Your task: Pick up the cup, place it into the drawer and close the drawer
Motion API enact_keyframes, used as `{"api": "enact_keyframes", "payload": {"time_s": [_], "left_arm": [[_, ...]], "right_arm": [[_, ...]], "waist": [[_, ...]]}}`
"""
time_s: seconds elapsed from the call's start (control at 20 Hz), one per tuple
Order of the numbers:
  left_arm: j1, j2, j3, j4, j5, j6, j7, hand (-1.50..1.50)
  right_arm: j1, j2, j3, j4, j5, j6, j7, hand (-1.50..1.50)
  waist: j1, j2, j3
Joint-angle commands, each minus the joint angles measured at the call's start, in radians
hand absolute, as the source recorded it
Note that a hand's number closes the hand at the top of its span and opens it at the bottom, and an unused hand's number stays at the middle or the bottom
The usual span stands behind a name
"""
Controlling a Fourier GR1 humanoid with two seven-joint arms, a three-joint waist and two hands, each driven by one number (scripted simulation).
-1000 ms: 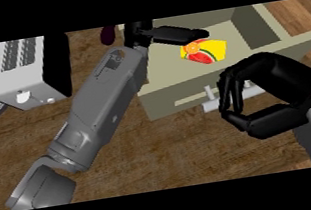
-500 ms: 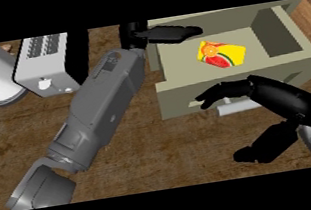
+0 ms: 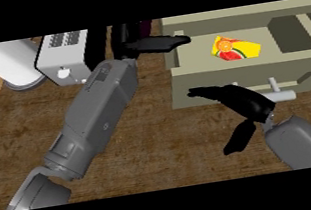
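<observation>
Drawer (image 3: 184, 80): open, counter's right part
Cup (image 3: 235, 49): lying in drawer
Toaster (image 3: 69, 56): left of drawer, counter's far edge

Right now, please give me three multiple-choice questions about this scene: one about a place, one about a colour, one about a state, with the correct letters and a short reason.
1. Where does the yellow object lie?
A. inside the drawer
B. on the wooden counter
C. on the white appliance

2. What colour is the drawer's handle?
A. red
B. light grey
C. blue

3. How is the drawer?
A. fully closed
B. pulled open
C. taken off and lying on the counter

Answers:
1 A, it rests on the drawer's floor between its walls.
2 B, the bar at the drawer's front is light grey, beside the right hand.
3 B, its inside shows from above; the left hand reaches its rim.
</observation>
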Motion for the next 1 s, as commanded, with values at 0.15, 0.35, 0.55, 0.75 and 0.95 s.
{"api": "enact_keyframes", "payload": {"time_s": [0.15, 0.35, 0.55, 0.75, 0.95], "left_arm": [[0.108, 0.049, 0.008, -0.078, 0.006, -0.069, -0.017, -1.50], [0.151, 0.103, 0.008, -0.159, 0.014, -0.096, 0.022, -1.50], [0.202, 0.107, 0.001, -0.191, 0.019, -0.123, 0.029, -1.50], [0.249, 0.136, -0.010, -0.215, 0.008, -0.157, 0.015, -1.50], [0.272, 0.155, -0.015, -0.251, 0.018, -0.185, 0.048, -1.50]], "right_arm": [[-0.184, 0.062, -0.012, 0.478, 0.137, -0.136, -0.161, 1.50], [-0.263, 0.037, -0.112, 0.633, 0.102, -0.204, -0.305, 1.50], [-0.398, 0.021, -0.203, 0.750, 0.070, -0.238, -0.351, 1.50], [-0.520, 0.002, -0.275, 0.840, 0.041, -0.262, -0.340, 1.50], [-0.562, -0.068, -0.331, 0.894, 0.014, -0.260, -0.346, 1.50]], "waist": [[0.060, 0.008, 0.001], [0.093, 0.006, 0.004], [0.110, 0.013, 0.004], [0.133, 0.023, 0.004], [0.154, 0.025, 0.005]]}}
